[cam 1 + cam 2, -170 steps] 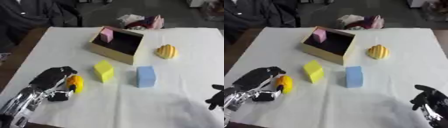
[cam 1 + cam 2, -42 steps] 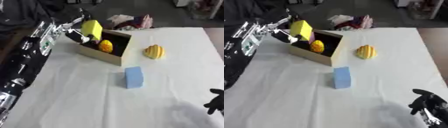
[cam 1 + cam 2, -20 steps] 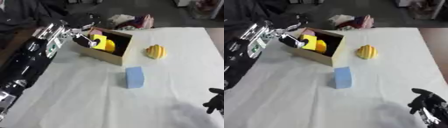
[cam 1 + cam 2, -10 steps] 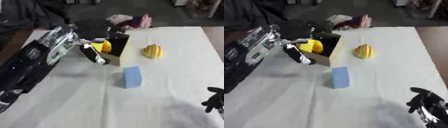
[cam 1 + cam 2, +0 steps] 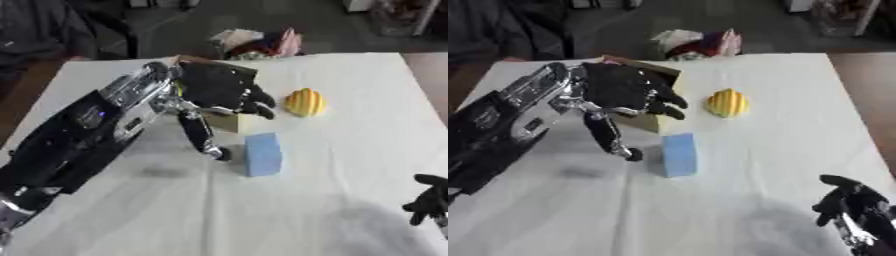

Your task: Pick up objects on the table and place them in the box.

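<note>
My left hand [image 5: 217,89] is open and spread over the tan box [image 5: 231,121], hiding what lies inside; its thumb [image 5: 199,134] points down toward the table in front of the box. A blue block [image 5: 262,154] lies on the white cloth just right of the thumb tip, apart from it. A yellow ridged object [image 5: 304,102] sits to the right of the box. My right hand [image 5: 852,205] rests open at the lower right corner, far from all of them.
A heap of cloth and coloured things [image 5: 259,42] lies at the table's far edge behind the box. The white tablecloth [image 5: 350,150] ends at the right, where brown table top shows.
My left hand held a yellow block over the box, let it go inside, and has since drawn back over the box's near wall, fingers spread. The right hand stayed put.
</note>
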`<state>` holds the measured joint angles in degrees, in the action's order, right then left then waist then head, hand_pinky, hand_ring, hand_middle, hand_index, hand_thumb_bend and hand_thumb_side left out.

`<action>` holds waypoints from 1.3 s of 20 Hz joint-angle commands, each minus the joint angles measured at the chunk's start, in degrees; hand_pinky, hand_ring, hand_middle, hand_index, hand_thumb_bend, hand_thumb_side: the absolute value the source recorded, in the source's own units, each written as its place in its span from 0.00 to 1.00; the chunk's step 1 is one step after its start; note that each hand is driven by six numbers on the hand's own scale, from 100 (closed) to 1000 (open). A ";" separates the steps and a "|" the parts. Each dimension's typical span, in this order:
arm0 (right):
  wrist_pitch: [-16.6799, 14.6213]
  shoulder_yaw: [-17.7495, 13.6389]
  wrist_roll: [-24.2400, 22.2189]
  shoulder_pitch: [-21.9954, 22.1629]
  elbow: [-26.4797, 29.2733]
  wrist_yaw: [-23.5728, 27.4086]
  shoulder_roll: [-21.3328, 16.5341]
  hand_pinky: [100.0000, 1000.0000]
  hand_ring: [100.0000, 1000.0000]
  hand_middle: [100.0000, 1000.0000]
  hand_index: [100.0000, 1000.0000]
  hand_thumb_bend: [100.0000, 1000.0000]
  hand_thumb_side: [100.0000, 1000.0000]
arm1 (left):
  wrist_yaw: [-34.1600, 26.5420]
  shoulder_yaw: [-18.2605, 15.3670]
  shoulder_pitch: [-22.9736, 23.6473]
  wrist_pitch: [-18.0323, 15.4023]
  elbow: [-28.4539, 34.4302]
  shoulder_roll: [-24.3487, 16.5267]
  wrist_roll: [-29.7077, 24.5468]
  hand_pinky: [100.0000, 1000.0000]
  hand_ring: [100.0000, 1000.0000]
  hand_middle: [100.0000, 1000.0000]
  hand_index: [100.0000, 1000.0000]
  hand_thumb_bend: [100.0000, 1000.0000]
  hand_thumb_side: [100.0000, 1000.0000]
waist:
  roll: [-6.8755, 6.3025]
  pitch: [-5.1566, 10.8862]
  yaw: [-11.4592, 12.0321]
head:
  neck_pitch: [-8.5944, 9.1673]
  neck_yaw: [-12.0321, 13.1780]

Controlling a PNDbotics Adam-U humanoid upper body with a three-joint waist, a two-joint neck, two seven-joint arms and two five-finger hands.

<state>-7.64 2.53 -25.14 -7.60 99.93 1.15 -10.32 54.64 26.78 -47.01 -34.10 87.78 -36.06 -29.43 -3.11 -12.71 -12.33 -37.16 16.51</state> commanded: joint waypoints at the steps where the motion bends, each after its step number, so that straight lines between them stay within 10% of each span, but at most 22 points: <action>1: -0.10 0.02 -0.26 -0.70 0.84 0.36 -0.33 0.65 0.40 0.45 0.81 0.00 0.37 | 1.93 -0.71 -1.41 -3.76 -2.16 0.34 -1.06 0.89 0.89 0.93 0.97 0.40 0.51 | 0.14 0.93 -0.10 | 0.72 -0.14; 26: 0.03 0.78 -1.12 -1.75 0.96 0.79 0.40 0.65 0.40 0.45 0.81 0.00 0.38 | 9.27 0.01 -3.02 -9.38 -12.35 7.03 7.43 0.88 0.90 0.96 0.97 0.28 0.42 | 0.51 -0.07 -1.82 | 1.67 0.62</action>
<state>-7.49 3.25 -26.10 -8.73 99.94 1.64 -9.78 63.99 27.00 -48.70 -42.15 75.09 -28.51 -21.48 -2.88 -13.55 -14.10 -36.18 17.04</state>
